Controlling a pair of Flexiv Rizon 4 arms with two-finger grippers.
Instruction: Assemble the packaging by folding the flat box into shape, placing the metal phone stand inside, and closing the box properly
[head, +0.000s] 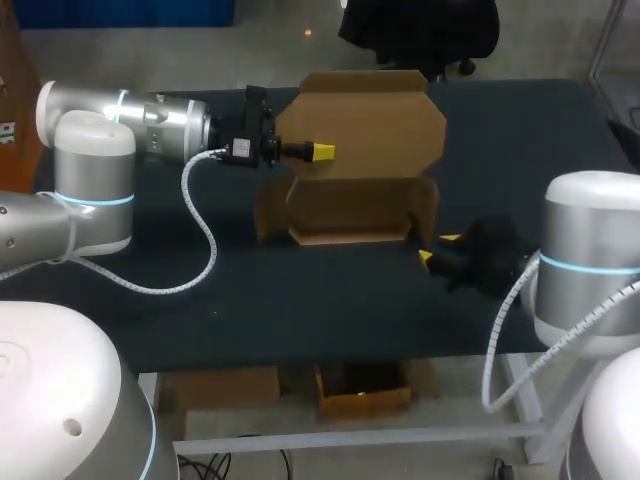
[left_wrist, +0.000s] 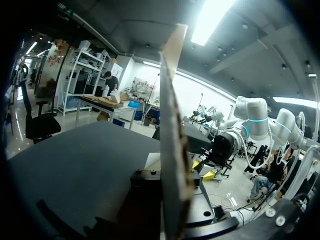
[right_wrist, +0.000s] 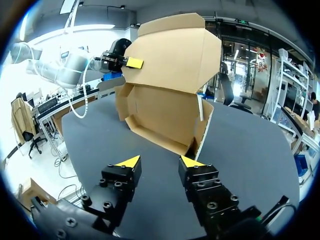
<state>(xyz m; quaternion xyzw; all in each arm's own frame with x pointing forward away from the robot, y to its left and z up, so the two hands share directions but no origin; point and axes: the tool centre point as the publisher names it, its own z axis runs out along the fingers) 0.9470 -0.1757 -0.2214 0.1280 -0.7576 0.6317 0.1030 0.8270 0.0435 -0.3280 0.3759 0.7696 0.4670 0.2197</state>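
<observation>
Fingers (head: 322, 152) of the left gripper (head: 316, 152) pinch the left edge of the raised lid flap (head: 365, 120) of the cardboard box (head: 362, 212), with 1 yellow tip showing on the flap's near face. From the left wrist, the flap (left_wrist: 172, 145) rises edge-on from between them. That box stands partly folded near the middle of the dark, matte bench (head: 300, 310), with its back wall and 2 short side walls up and the lid upright above them. Low over the bench, just beside the box's right front corner, sits the right gripper (head: 438, 248). Its 2 fingers (right_wrist: 190, 161) are partly open with nothing between them, pointing toward the box (right_wrist: 165, 115). The left arm's white cable (head: 205, 245) loops down to the bench surface, well left of the box.
</observation>
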